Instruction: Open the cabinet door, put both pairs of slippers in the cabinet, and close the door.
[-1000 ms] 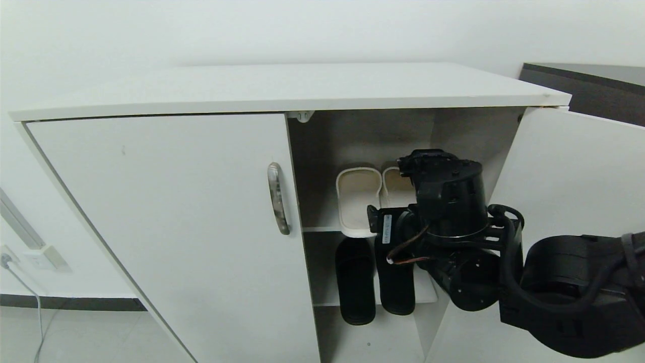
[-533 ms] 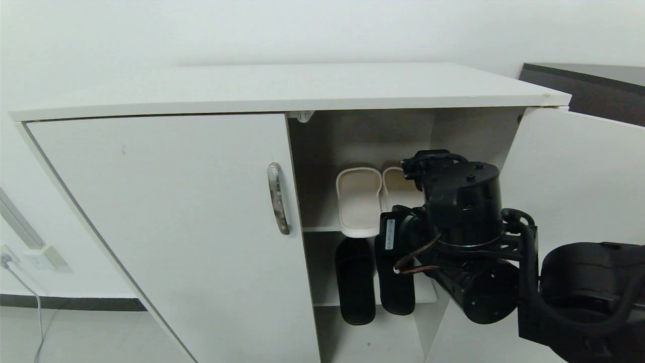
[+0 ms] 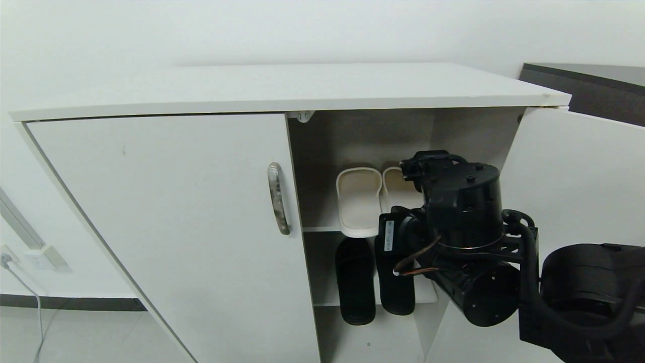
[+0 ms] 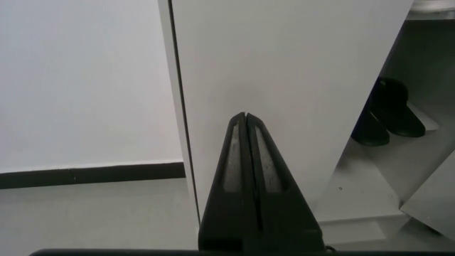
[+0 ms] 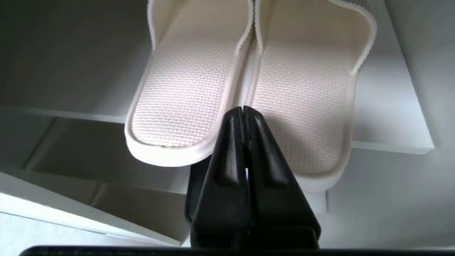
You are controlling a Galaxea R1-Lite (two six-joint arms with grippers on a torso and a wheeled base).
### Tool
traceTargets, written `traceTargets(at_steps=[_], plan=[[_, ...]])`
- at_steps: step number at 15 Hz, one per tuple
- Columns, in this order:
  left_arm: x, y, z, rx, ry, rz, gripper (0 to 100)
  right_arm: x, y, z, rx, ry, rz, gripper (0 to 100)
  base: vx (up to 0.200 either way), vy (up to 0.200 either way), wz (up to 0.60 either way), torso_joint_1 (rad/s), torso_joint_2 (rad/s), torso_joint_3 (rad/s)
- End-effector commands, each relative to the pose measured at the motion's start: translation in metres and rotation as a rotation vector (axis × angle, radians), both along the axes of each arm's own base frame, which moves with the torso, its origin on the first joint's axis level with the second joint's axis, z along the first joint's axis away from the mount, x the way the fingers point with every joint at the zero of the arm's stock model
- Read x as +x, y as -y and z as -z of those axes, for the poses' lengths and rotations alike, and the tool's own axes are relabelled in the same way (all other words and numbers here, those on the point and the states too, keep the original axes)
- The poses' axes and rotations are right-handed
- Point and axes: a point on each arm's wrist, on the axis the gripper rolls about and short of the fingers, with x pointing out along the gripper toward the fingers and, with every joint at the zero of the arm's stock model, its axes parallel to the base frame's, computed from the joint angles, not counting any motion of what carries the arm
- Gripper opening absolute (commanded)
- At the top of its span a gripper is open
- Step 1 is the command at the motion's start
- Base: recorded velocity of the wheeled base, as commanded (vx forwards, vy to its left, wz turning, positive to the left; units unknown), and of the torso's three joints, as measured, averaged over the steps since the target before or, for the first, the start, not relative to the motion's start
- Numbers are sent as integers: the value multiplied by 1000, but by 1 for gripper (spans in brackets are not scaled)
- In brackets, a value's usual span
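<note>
- The white pair (image 3: 359, 201) lies side by side, soles down, on the upper shelf (image 3: 319, 229) of the cabinet (image 3: 282, 88). The toes point inward and the heels hang over the shelf's front edge.
- The black pair (image 3: 356, 280) sits directly below on the lower shelf (image 3: 325, 304), laid the same way, with its heels also past the edge.
- We judge both pairs nearly stowed. Lengthways stacking lets two pairs share the narrow right-hand bay, one to a shelf.
- The right gripper (image 5: 244, 117) hovers at the white heels, in line with the seam between the two slippers. Its jaws are pressed together and hold nothing.
- We cannot tell whether the right gripper touches the rubber. Closed jaws make a blunt pusher, which would suit nudging the overhanging heels deeper.
- The right door (image 3: 569, 171) stands swung wide, well clear of the arm working in the opening. We judge shutting it to be the last step, after nudging the heels deeper.
- The overhanging heels look like the risk, since the door may catch on them if they stay proud of the shelves.
- The left door (image 3: 166, 212) is shut, its handle (image 3: 277, 199) untouched.
- The left gripper (image 4: 245, 121) hangs low before the left door, jaws closed on nothing, seemingly parked out of the way.
</note>
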Motion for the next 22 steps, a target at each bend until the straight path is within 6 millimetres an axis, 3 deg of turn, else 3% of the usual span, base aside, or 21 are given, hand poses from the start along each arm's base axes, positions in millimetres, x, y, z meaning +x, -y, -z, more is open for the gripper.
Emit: traceTargets(at_steps=[1, 22], plan=[[0, 0, 0, -1, 0, 0, 0, 0, -1, 2, -5, -4, -2, 0, -200, 0, 0, 2, -2, -2], [0, 0, 0, -5, 0, -2, 0, -2, -2, 13, -30, -28, -22, 0, -190, 0, 0, 3, 1, 3]])
